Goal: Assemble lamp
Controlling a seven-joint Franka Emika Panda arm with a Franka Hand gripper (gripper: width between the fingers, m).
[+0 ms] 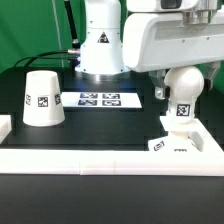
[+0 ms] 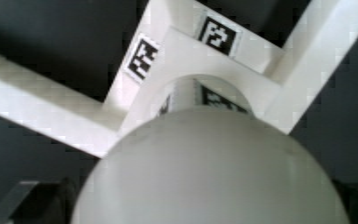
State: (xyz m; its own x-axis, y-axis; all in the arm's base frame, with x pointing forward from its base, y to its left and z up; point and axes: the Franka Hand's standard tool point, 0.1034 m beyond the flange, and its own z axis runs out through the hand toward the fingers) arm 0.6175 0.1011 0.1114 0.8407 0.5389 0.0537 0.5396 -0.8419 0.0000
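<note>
My gripper (image 1: 183, 80) is shut on the round white bulb (image 1: 185, 84) at the exterior view's right. It holds the bulb upright, with its tagged stem (image 1: 181, 113) just over the low square base (image 1: 172, 146). The base sits in the corner of the white rail. The tapered shade (image 1: 43, 98) stands mouth down at the exterior view's left, apart from the arm. In the wrist view the bulb (image 2: 194, 160) fills the space between the jaws of my gripper (image 2: 194, 208). The tagged base (image 2: 179, 42) lies beyond it. My fingertips are mostly hidden.
The marker board (image 1: 98, 98) lies flat at the middle back, in front of the robot's pedestal (image 1: 100, 45). A raised white rail (image 1: 90, 160) runs along the front edge and turns up the right side; its arms (image 2: 34, 92) cross the wrist view.
</note>
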